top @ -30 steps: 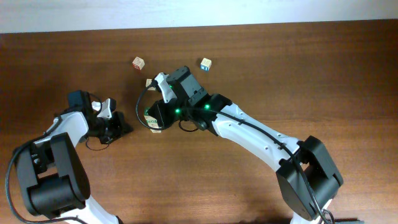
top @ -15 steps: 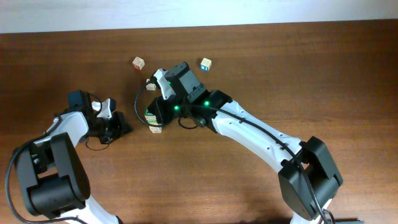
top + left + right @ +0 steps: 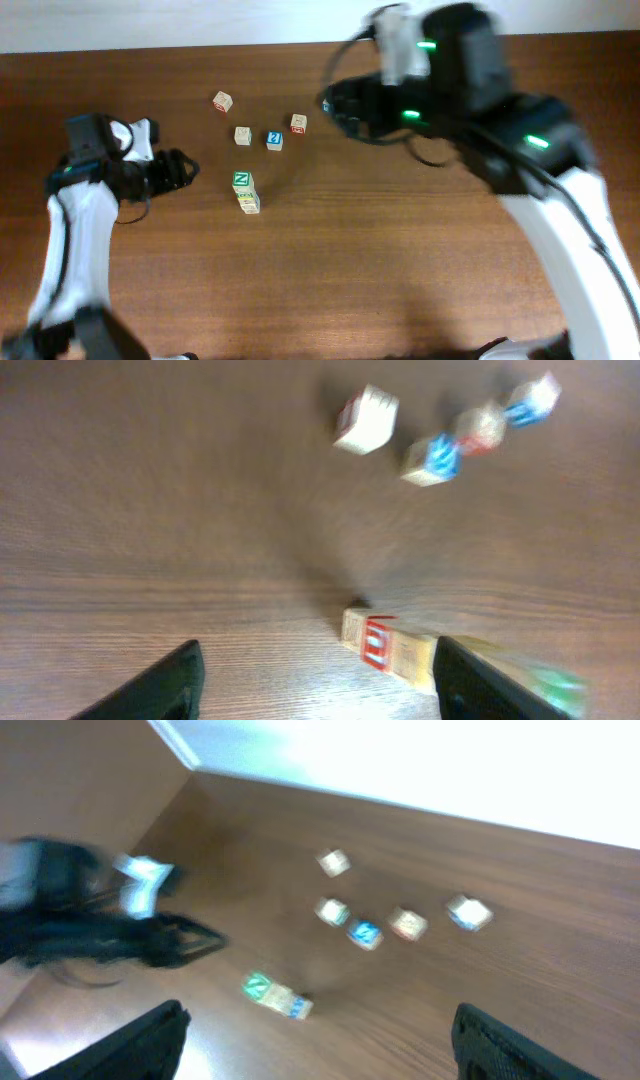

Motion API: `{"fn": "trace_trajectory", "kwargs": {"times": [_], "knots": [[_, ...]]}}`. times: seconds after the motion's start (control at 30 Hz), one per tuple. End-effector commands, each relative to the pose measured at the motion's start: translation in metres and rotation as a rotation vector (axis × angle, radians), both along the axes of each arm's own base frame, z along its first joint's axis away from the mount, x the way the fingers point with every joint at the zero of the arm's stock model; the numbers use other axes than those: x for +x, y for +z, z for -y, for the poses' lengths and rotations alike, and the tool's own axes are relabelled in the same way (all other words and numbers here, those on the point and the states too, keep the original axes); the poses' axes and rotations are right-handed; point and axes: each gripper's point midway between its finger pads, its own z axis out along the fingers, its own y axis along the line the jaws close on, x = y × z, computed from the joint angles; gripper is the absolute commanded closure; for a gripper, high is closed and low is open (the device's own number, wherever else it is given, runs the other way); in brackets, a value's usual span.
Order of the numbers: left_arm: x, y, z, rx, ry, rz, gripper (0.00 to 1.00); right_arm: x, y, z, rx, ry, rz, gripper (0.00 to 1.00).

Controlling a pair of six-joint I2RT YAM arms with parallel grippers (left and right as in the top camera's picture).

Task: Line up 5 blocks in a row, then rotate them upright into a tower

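while the left pincer (image 3: 318, 660) and right pincer (image 3: 320, 1020) both stand spread and empty, the wooden blocks (image 3: 242, 135) lie on the counter (image 3: 350, 260), a green block (image 3: 241, 181) on top of a stack near the left one.

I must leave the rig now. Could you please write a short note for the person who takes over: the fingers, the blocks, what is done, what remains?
Left gripper: fingers open, empty, low over the table near the green-N block.
Right gripper: fingers open, empty, raised high.
Blocks: some stacked, the rest on the table. The green-N block is on top of the stack. Behind them lie a tan block, a blue-faced block and a red-faced block. A lone block sits farther back.
Done: I cannot tell which blocks are rotated.
Left: check each, rotate the rest.
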Motion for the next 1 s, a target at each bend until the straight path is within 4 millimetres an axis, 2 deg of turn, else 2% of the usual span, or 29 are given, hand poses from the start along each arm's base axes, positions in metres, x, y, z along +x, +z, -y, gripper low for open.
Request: {"fn": "trace_trajectory", "kwargs": {"times": [0.0,0.03,0.07,0.1,0.23,0.27,0.57,0.6,0.67,0.73,0.83,0.97], "knots": [[-0.009,0.074,-0.006,0.151,-0.048,0.225,0.01,-0.018,0.006,0.085,-0.151,-0.258,0.012,0.11],[-0.015,0.09,-0.01,0.195,-0.027,0.266,0.01,-0.03,0.004,0.109,-0.203,-0.326,-0.007,0.06],[-0.018,0.099,-0.01,0.206,-0.023,0.294,0.01,-0.041,0.001,0.124,-0.24,-0.366,-0.023,0.02],[-0.022,0.11,-0.01,0.223,-0.016,0.324,0.01,-0.057,-0.003,0.14,-0.286,-0.404,-0.052,0.02],[-0.026,0.119,-0.009,0.232,-0.014,0.35,0.01,-0.102,-0.019,0.159,-0.359,-0.401,-0.162,0.02],[-0.026,0.119,-0.009,0.232,-0.014,0.35,0.0,-0.107,-0.022,0.159,-0.368,-0.395,-0.183,0.02],[-0.026,0.119,-0.009,0.232,-0.014,0.35,0.01,-0.097,-0.031,0.16,-0.4,-0.402,-0.213,0.02],[-0.026,0.119,-0.009,0.232,-0.014,0.35,0.01,-0.093,-0.027,0.161,-0.392,-0.419,-0.18,0.02],[-0.026,0.119,-0.009,0.232,-0.014,0.35,0.01,-0.077,-0.004,0.169,-0.305,-0.492,-0.028,0.02],[-0.026,0.119,-0.009,0.232,-0.014,0.35,0.01,-0.074,0.006,0.183,-0.245,-0.548,0.09,0.02],[-0.026,0.119,-0.009,0.232,-0.014,0.35,0.01,-0.086,-0.008,0.198,-0.301,-0.475,0.313,0.02],[-0.026,0.119,-0.009,0.232,-0.014,0.35,0.01,-0.118,-0.062,0.221,-0.282,-0.57,0.498,0.02]]}}
